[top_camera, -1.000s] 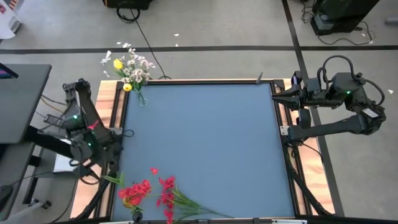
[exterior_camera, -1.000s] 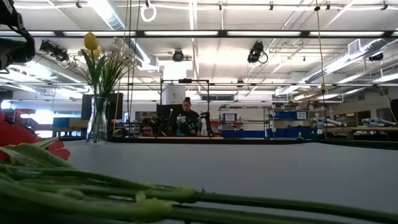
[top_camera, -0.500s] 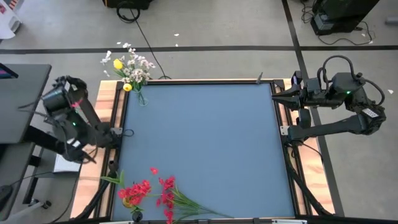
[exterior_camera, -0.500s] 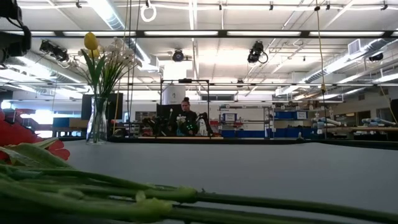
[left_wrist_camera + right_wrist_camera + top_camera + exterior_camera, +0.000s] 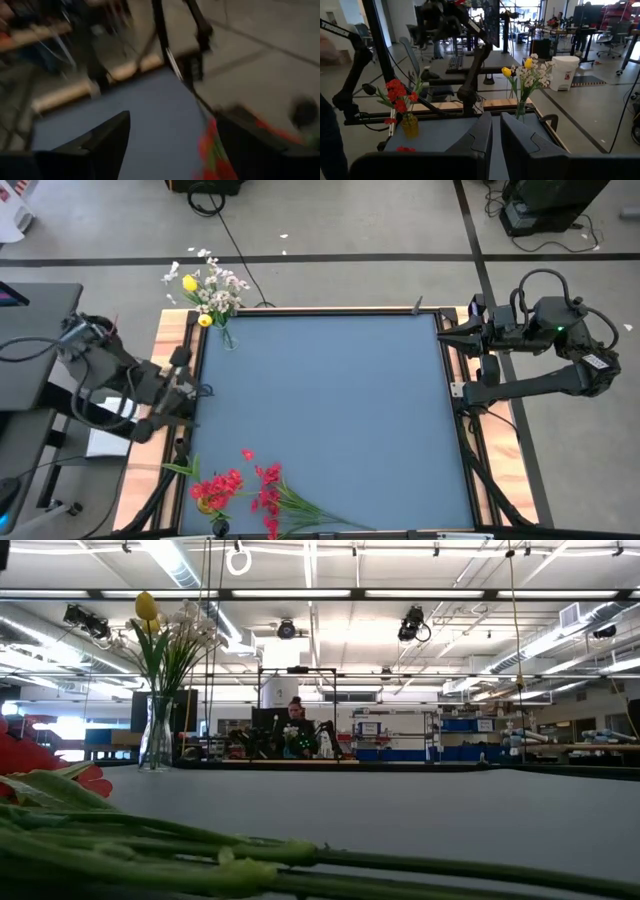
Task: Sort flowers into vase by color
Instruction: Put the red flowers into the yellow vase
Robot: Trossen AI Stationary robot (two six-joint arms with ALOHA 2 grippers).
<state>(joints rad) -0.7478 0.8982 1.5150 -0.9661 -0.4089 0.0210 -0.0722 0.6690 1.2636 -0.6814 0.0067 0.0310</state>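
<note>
Flowers sit in two clusters at my table's left side, both well apart from either of my grippers. Seen from above, a clear vase at the far left corner holds the white sprays and yellow buds, while the red blossoms lie along the near edge, their green stems running rightward and slightly toward the near edge, blossom ends pointing left. The level camera adds what the overhead cannot: the vase stands upright with its stems fanning upward, a yellow bud topmost, and the loose stems lie flat right by the lens, long axis across the picture. A person is in the room far behind.

My left gripper hangs over the table's left rail, between the two clusters. Its own blurred camera shows my two fingers spread wide with nothing between them, and red blossoms ahead near the right finger.

My right gripper waits over the far right rail, pointing left across the table. From its camera my fingers stand close together with only a narrow gap, gripping nothing. That view alone shows a small yellowish vase holding red blossoms upright, far across from my fingertips, with the white and yellow bunch in its vase to the other side.
</note>
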